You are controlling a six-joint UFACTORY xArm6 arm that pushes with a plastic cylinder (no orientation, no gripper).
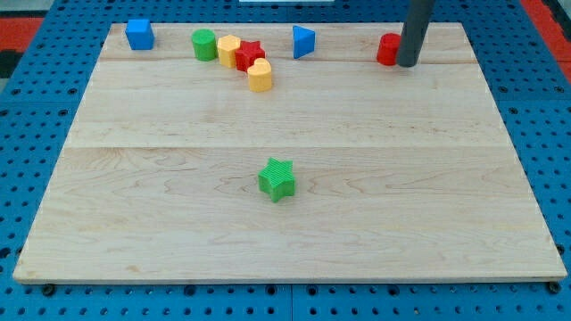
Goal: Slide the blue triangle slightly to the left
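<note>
Blue triangle (303, 41) sits near the table (285, 223) top edge, approx mid-width, w/ clear wood around it. Taking it as the landmark: my tip (406, 64) is well off to its right in the view, at about the same depth, and touching or just beside a red block (387, 49) (shape partly hidden behind the rod, can't tell which). No jaws on this rig, only the dark rod, so nothing to call apart or together. Left of the blue triangle, near but apart, is a tight cluster: red star (251, 55) closest, a yellow block (228, 50) behind it on the view's left, a green cylinder (204, 45) beyond that, and a yellow heart-ish block (260, 76) just below the star. Farther left still, well apart, a blue cube (139, 34) at the top left corner. Green star (277, 178) lies well below the triangle, slightly to its left, alone mid-table.
</note>
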